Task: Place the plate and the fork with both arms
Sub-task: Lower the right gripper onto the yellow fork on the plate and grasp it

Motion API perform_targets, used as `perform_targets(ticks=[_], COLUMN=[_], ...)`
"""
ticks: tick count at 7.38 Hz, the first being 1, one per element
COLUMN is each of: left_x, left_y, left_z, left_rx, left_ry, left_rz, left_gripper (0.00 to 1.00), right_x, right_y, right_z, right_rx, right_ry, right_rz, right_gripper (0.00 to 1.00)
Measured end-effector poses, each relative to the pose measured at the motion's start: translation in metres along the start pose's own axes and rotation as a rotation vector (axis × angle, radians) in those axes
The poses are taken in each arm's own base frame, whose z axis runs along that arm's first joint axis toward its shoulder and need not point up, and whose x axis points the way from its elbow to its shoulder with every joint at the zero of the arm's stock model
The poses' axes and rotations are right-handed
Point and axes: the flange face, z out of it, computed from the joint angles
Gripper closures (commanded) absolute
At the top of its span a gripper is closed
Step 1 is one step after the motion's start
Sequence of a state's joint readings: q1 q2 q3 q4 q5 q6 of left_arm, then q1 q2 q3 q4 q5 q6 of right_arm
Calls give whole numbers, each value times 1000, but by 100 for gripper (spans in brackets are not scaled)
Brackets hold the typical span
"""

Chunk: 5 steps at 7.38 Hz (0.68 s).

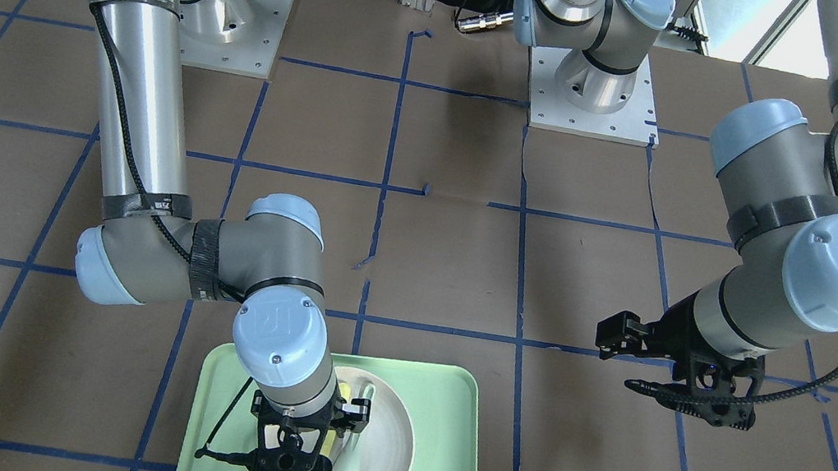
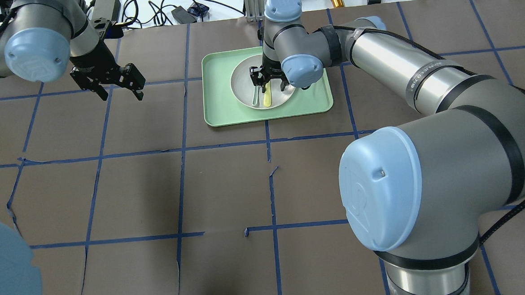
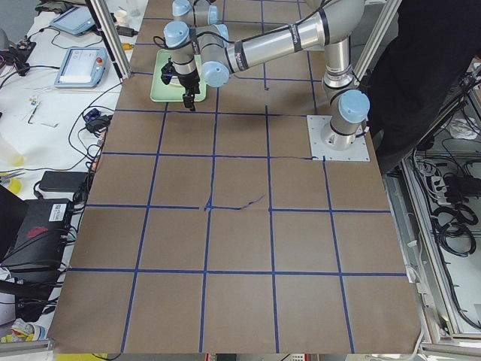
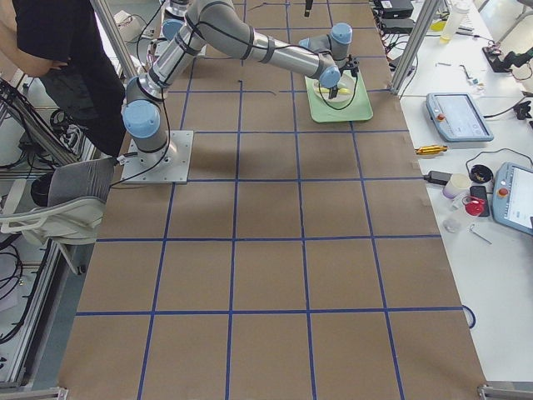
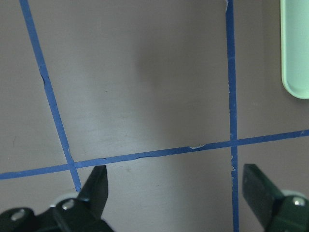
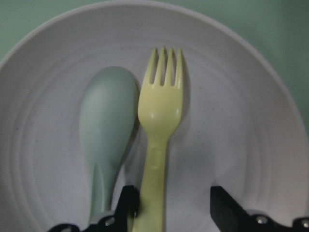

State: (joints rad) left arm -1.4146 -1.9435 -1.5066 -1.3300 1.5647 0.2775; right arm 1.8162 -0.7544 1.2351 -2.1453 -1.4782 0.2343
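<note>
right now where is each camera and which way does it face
front: across the table, facing the robot; left arm, right arm.
overhead: behind its shoulders, looking down; both arms.
left side: table's left end; right arm at tray.
right side: opposite end; same arm.
left wrist: down at table; open jaws.
right wrist: down at fork, spoon, plate; open jaws.
shared: both sides show the tray.

Pale-yellow fork (image 6: 159, 111), white plate (image 6: 231, 121), grey-green spoon (image 6: 108, 121), mint-green tray (image 2: 217, 100)

Right wrist view: fork (image 6: 159, 121) and spoon (image 6: 107, 130) handles run off the bottom edge; plate (image 6: 231, 121) rim clipped at left, right, bottom. Left wrist view: tray (image 5: 295, 48) cut by the right edge. Side views: fork too small to resolve.
</note>
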Motion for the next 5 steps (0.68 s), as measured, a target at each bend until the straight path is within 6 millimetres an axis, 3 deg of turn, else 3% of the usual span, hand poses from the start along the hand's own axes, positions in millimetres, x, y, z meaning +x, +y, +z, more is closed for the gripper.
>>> perform_targets(ticks=[1, 5], left_x=[0, -1], left_y=[0, 0], left_z=[0, -1], left_rx=[0, 4], left_ry=[0, -1], left_rz=[-1, 1], left_gripper=[0, 0], right_x=[0, 0], right_y=[0, 1], right_z=[0, -6], right_rx=[0, 4], right_ry=[0, -1], right_rz=[-1, -1], right_gripper=[99, 100])
